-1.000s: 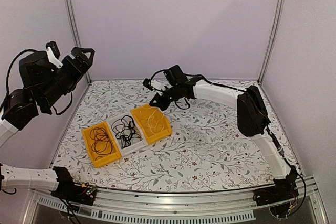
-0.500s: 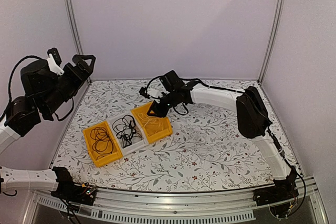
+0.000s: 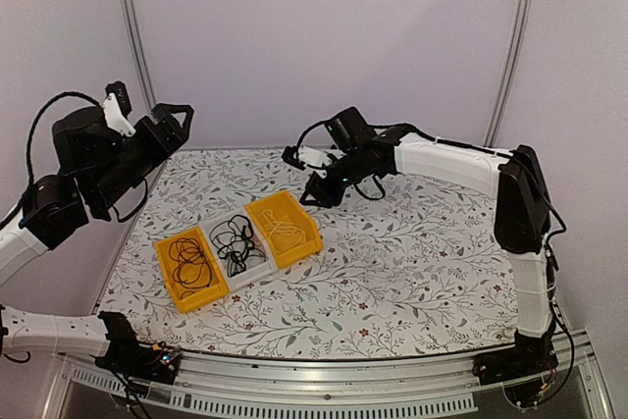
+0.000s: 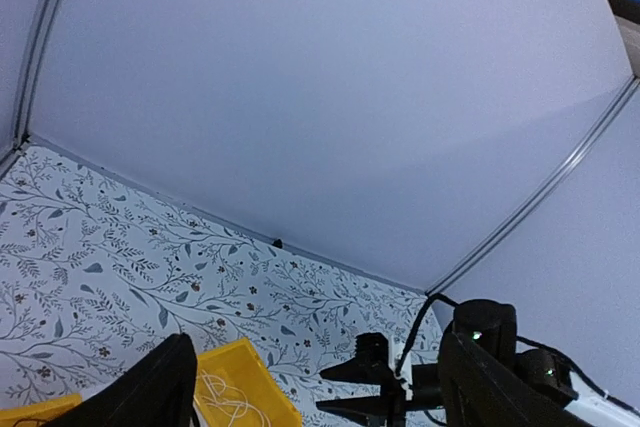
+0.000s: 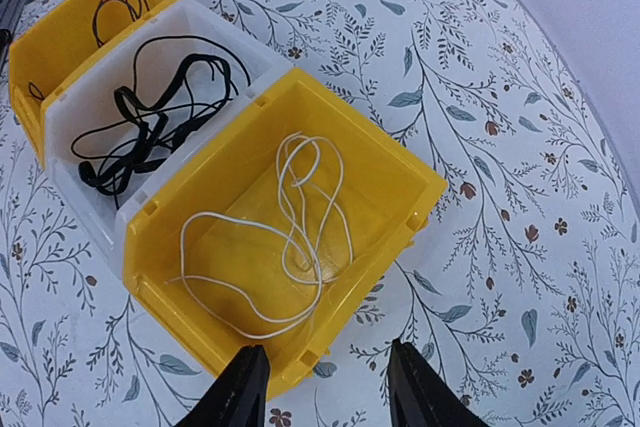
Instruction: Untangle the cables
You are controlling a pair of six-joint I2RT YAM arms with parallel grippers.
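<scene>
Up-frame of the spread, empty right pincer (image 5: 320, 392), cream cable (image 5: 300, 242) sits in the yellow bin (image 5: 400, 182); left pincer (image 3: 180, 115), spread too, is farther off.

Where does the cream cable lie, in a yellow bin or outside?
In. The cream cable lies looped on the floor of one yellow bin, within its walls.

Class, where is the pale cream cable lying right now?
In the right wrist view, the cream cable lies loosely looped inside the nearest yellow bin, right beside the white bin holding black cables.
</scene>
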